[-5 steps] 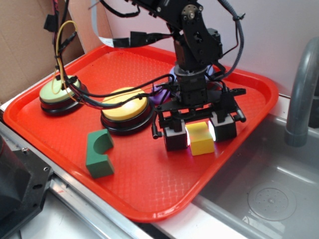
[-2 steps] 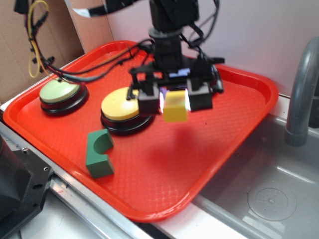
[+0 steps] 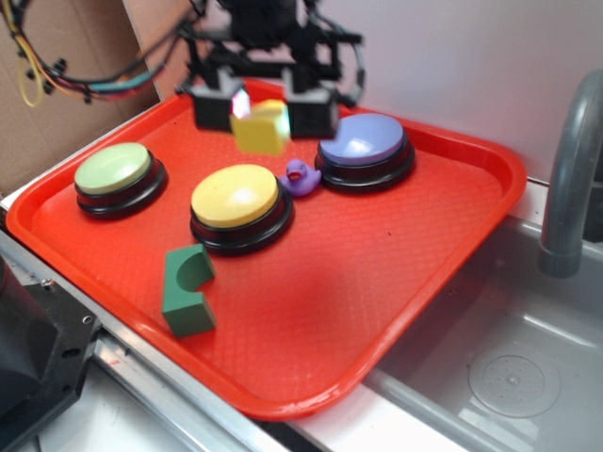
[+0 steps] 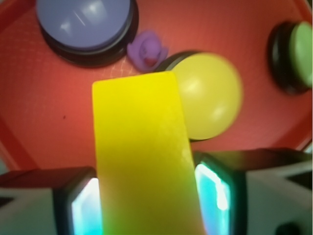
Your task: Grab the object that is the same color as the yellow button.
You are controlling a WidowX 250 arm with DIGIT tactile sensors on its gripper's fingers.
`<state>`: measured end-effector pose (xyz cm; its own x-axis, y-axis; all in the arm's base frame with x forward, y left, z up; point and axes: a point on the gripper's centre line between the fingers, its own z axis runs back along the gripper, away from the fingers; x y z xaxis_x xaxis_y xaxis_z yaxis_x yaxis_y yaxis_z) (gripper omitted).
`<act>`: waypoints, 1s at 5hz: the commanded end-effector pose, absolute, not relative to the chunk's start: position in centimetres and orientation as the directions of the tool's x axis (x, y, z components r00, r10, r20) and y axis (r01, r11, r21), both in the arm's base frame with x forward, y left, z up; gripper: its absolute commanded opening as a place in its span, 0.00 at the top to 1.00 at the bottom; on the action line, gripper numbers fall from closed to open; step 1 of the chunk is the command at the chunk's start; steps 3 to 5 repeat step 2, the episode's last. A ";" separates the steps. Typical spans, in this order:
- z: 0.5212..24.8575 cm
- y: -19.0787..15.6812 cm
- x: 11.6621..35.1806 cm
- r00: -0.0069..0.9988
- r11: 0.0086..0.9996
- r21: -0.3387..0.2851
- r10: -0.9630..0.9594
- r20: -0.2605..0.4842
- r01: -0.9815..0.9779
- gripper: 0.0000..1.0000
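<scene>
Above the red tray (image 3: 443, 254), the gripper (image 3: 261, 105) clamps the plain, solid yellow oblong block.

**Block held above the tray's far side**

The yellow block is hanging between the gripper (image 3: 263, 105) pads, above the tray (image 3: 443, 235). Below it the middle button (image 3: 236, 198) is sitting, with the duck (image 3: 300, 176) just beside it. One button (image 3: 364, 143) is lying right, another (image 3: 114, 169) left. The arched block (image 3: 187, 290) is standing nearest the front edge.
</scene>
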<state>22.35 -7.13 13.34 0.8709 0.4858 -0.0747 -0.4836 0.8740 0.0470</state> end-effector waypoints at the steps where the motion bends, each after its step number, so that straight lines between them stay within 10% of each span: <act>1: 18.8 -3.3 22.7 0.919 0.921 -0.009 0.390 0.049 -0.390 1.00; 5: 19.6 -2.2 22.5 0.930 0.933 0.019 0.355 0.092 -0.358 1.00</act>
